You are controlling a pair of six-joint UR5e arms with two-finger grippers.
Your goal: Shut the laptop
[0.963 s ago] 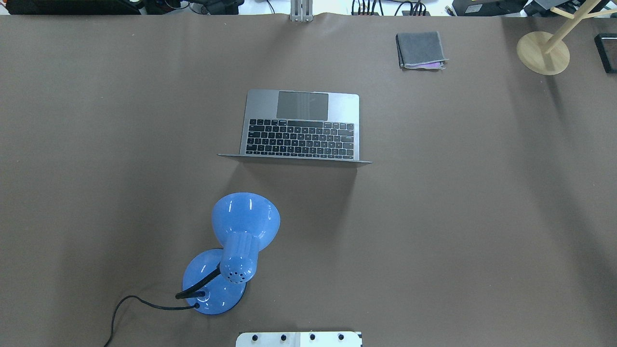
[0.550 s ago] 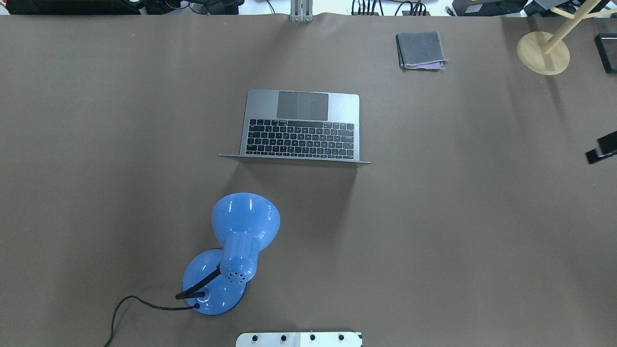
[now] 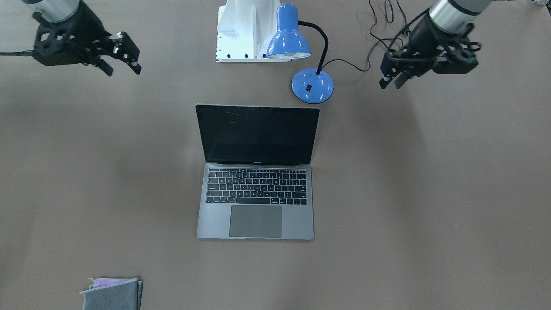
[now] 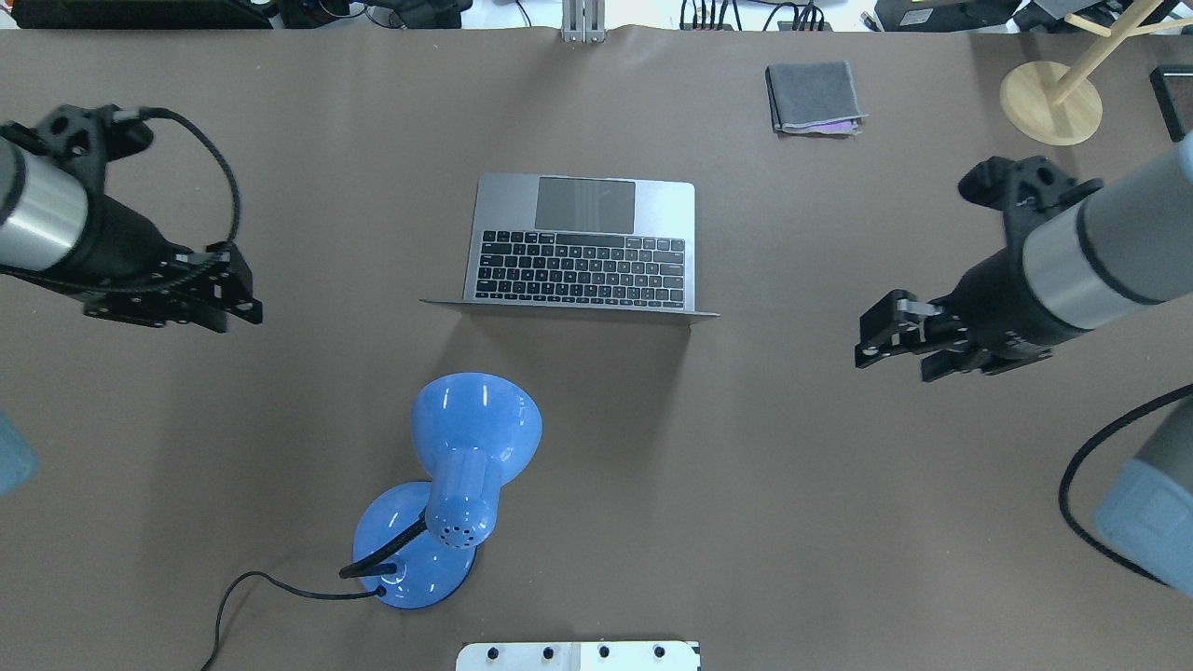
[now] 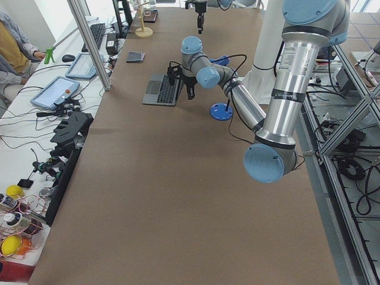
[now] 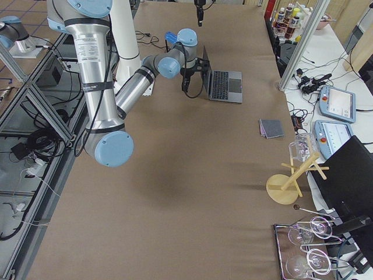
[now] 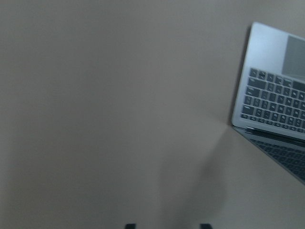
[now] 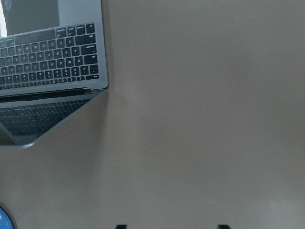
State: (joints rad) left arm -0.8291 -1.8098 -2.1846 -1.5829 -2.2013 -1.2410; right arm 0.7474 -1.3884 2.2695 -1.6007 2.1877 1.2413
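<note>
The laptop lies open in the middle of the table, its black screen standing about upright and its keyboard and trackpad showing. My left gripper hovers open and empty well off the laptop's side, away from it; in the front view it is at the upper right. My right gripper hovers open and empty off the laptop's other side. A corner of the laptop shows in the left wrist view and in the right wrist view.
A blue desk lamp with a black cord stands behind the laptop's screen, near the robot base. A folded grey cloth and a wooden stand lie at the far right.
Both arms have swung into the overhead view from its two sides toward the laptop. One second ago neither showed. The laptop has not moved.
</note>
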